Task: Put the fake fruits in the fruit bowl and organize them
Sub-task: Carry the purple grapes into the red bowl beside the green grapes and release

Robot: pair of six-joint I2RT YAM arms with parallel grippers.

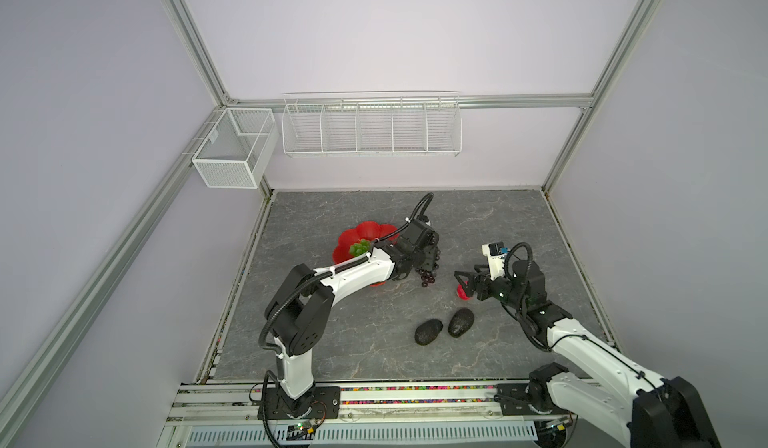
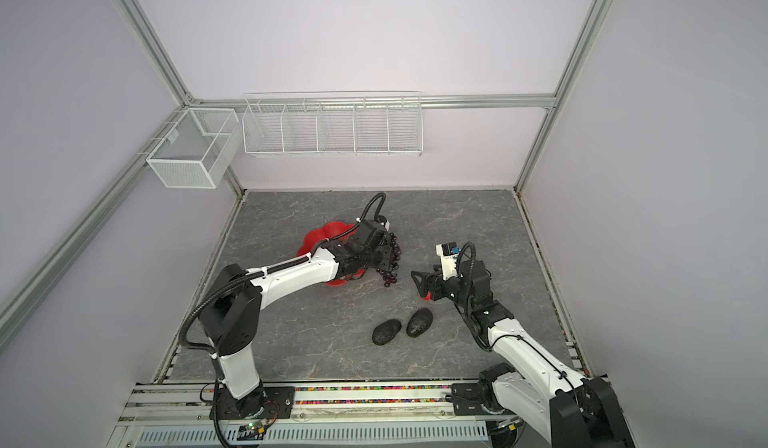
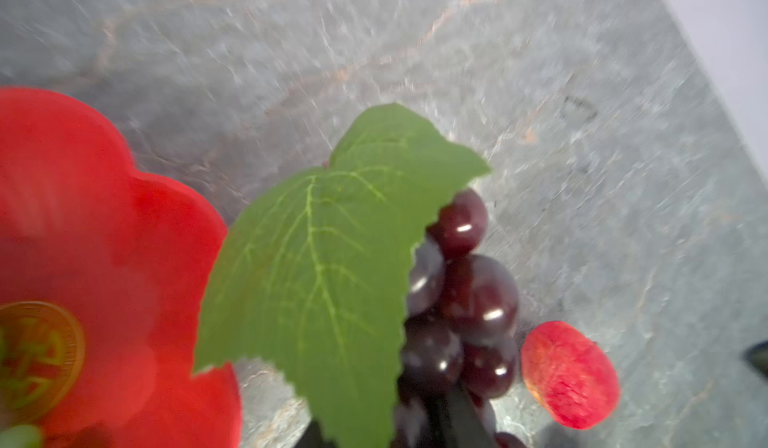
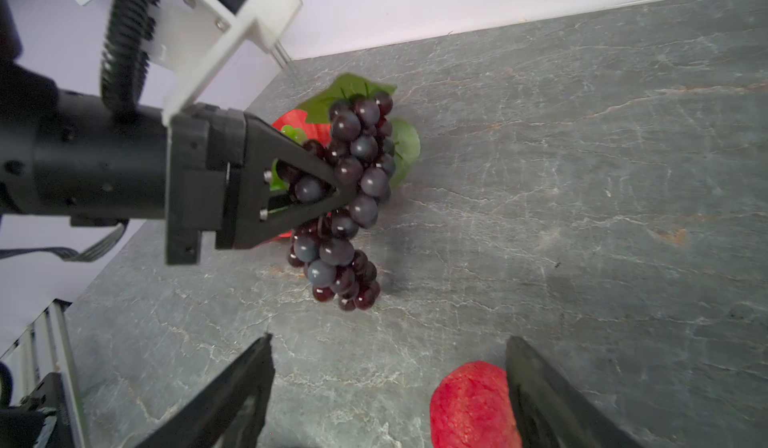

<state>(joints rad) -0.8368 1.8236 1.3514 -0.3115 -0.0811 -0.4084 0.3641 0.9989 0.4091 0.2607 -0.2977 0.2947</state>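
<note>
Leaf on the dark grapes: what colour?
Green, paler veins. The leaf on the dark grape bunch shows best in the left wrist view.

One fruit bowl [image 1: 365, 230] is holding one green grape bunch [image 1: 360, 247]; near it are showing one dark purple grape bunch [image 4: 363, 148], two avocados [image 1: 428, 332] [image 1: 460, 322] and one red fruit [image 4: 469, 404]; beyond it, two wire baskets [image 1: 232, 150] [image 1: 370, 130].

A white mesh box basket [image 1: 232, 150] hangs at the back-left corner. Just beside it, a five-compartment wire rack [image 1: 371, 127] hangs from the aluminium back rail [image 1: 519, 101], above the grey marbled bench [image 1: 353, 342].
</note>
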